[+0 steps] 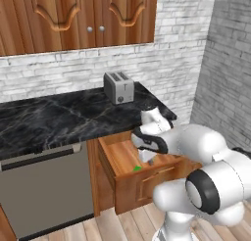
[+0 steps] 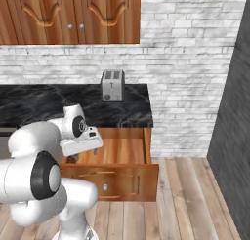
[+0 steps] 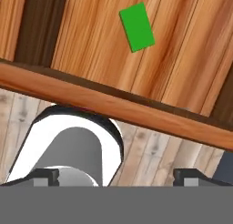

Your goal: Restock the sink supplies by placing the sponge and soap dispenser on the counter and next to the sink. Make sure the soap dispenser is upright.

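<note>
Small flat bright-green rectangular sponge [image 3: 137, 27] lies on the floor of the open wooden drawer [image 1: 147, 179], ahead of the wide-open, empty two-finger tool [image 3: 117, 175], long axis steeply skewed to the drawer's front wall.

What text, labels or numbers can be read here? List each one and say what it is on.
None can be read. The toaster, sponge, open drawer, upper cabinets and counter bear no words, labels, brands, numbers or signs.
</note>
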You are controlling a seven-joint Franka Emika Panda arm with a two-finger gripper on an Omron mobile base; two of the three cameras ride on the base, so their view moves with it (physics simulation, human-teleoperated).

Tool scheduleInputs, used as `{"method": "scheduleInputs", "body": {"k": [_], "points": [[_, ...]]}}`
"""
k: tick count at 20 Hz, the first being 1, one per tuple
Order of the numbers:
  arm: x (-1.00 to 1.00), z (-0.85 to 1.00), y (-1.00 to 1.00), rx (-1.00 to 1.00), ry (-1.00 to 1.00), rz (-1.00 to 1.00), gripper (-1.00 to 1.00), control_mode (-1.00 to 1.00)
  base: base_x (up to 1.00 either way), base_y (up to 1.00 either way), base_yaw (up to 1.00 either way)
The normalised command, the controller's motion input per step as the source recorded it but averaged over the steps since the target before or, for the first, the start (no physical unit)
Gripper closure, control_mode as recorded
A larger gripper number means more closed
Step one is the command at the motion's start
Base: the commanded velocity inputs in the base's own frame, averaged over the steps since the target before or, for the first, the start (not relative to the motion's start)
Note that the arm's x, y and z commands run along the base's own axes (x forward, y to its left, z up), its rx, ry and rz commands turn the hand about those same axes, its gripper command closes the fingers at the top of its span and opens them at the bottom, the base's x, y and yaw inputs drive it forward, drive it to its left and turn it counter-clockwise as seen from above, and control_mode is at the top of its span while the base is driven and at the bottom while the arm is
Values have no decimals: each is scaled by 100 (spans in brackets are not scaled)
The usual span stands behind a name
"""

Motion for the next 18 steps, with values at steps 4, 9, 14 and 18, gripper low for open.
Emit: {"method": "scheduleInputs", "body": {"k": [4,9,14,18], "points": [[79,-32,24,12,8,0,-100,-100,0,0,0],[55,-62,26,6,5,0,-100,-100,0,0,0],[20,-57,8,10,1,0,-100,-100,0,0,0],[-3,-57,0,8,0,0,-100,-100,0,0,0]]}}
